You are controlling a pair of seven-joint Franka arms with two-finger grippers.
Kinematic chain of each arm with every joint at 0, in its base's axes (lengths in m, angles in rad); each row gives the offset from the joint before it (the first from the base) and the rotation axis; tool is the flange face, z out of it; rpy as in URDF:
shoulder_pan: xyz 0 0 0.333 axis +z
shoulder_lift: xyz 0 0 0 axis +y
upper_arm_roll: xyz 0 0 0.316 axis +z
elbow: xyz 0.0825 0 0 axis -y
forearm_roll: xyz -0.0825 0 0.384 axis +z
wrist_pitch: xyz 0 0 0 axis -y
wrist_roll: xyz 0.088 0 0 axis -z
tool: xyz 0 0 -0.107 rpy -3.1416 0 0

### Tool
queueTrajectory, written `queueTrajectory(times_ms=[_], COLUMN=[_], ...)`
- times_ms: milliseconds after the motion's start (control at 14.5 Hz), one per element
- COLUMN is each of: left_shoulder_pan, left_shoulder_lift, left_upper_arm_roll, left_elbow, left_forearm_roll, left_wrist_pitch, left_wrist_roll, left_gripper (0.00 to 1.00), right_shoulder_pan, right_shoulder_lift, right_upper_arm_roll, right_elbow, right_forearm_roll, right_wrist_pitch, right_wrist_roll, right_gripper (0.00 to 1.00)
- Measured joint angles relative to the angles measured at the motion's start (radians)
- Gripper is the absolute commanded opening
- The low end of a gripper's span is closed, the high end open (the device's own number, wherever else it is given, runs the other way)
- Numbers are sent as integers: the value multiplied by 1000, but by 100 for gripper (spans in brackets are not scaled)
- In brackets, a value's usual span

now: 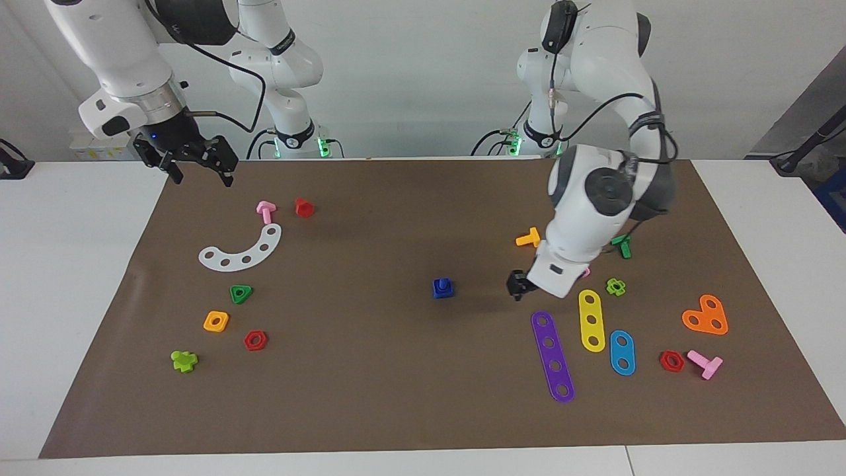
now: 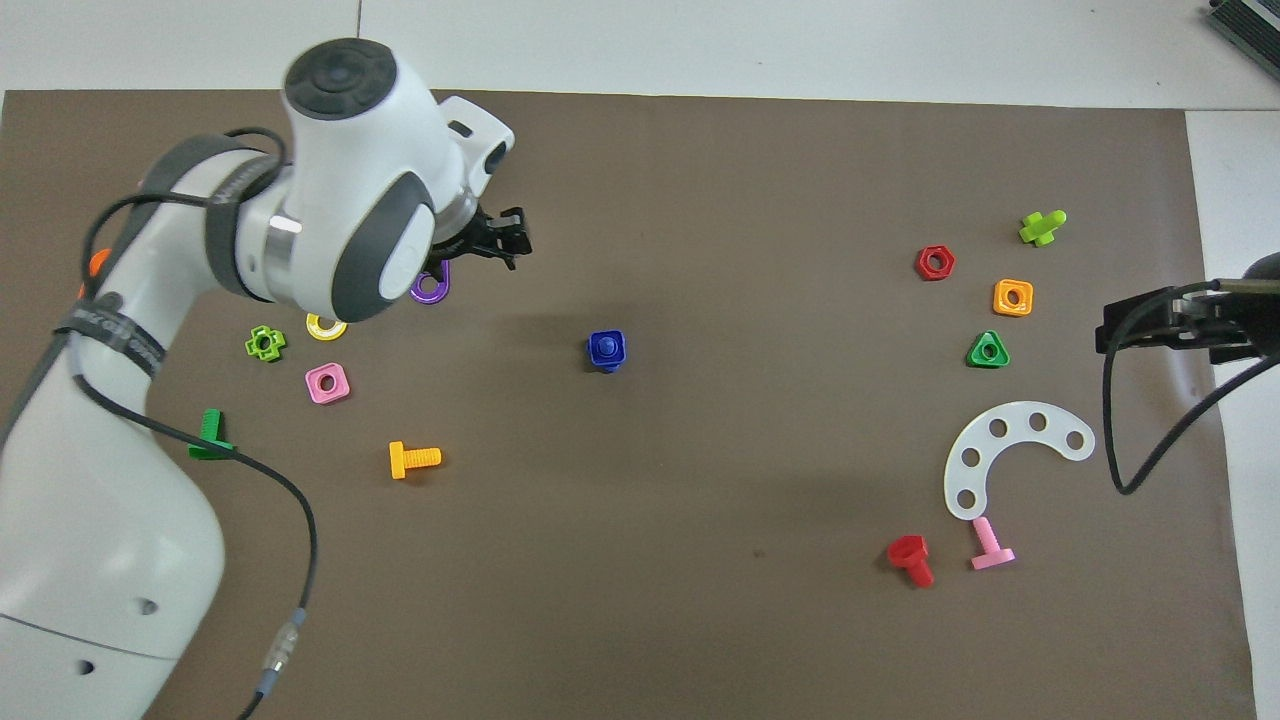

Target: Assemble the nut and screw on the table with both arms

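nut: small blue rounded-square plastic nut lay mid-mat on the brown mat of the white table, nothing touching it
screw: dark blue plastic bolt stood in the nut's hole
left gripper: black two-finger, over the mat beside the purple perforated strip, holding nothing; fingers open
right gripper: raised over the mat corner at the right arm's end, fingers spread, empty, waiting

Item: room. We record a plain white wall closing the scene, evenly lit. We note a dark slanted panel at one upper corner of the facing view, with a black stand and a blue edge below it.
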Motion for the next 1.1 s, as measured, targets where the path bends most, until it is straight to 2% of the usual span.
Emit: queueTrajectory(times_ms=[207,344,551,620,826,1102], left_shoulder_pan=[103,125,118,114,107,107], left_shoulder_lift=[-60,-130,-255,-294,-380,-426], left_upper_arm_roll=[0,0,-9,-13,-17,-21], left_elbow=[-66,-149,-260,-284,-305,-305], left_forearm_roll=[0,0,0,0,0,38], left_wrist_pitch=[-20,-23,-34,-40,-56,-56], left_wrist_roll=[177,215,189,168,136,134], left_gripper=[81,83,100,100,100,100], right_shoulder_pan=[0,0,0,0,0,0], right_shoulder_lift=[0,0,0,0,0,0], right_upper_arm_roll=[0,0,0,0,0,0], right_elbow=[0,0,0,0,0,0], right_forearm_roll=[0,0,0,0,0,0], right_wrist_pitch=[0,0,0,0,0,0], right_wrist_roll=[0,0,0,0,0,0], right_gripper=[100,100,100,100,100,100])
